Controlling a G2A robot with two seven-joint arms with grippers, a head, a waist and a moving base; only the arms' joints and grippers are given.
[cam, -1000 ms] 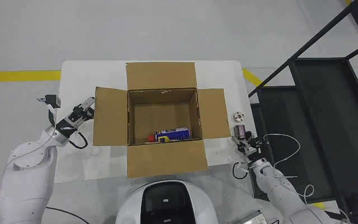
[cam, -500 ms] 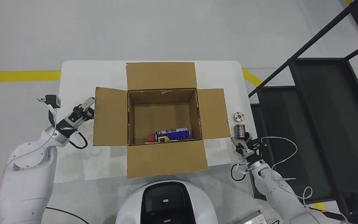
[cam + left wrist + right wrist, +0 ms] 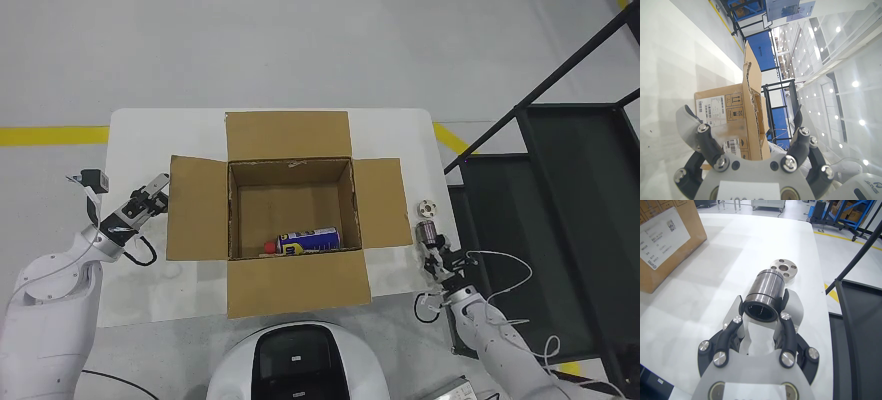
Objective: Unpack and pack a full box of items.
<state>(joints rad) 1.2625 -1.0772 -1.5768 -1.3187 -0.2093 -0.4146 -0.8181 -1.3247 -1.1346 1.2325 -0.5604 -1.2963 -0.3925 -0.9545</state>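
On the white rectangular table stood a brown cardboard box with all four flaps folded outward. Its floor looked mostly bare. A blue-and-yellow spray can lay on its side inside, against the wall nearest the robot.

Two smaller parts were outside the box, near the table's right edge. One was a polished steel cylinder, hollow through its middle and lying on its side. Just beyond it, a round metal flange with bolt holes lay flat on the table.

The right gripper had its pads pressed against both sides of the cylinder, pinching it low over the table. Whether the cylinder touched the surface or was slightly raised could not be told.

The left gripper hung just beside the box's left flap with its fingers spread and nothing between them.

Judging by this layout, the task was somewhere around its midpoint. If unpacking was under way, only the can was left to remove. If packing had begun, the can was already in, the cylinder was in hand, and the flange was yet to follow. The pictures could not settle which phase applied.
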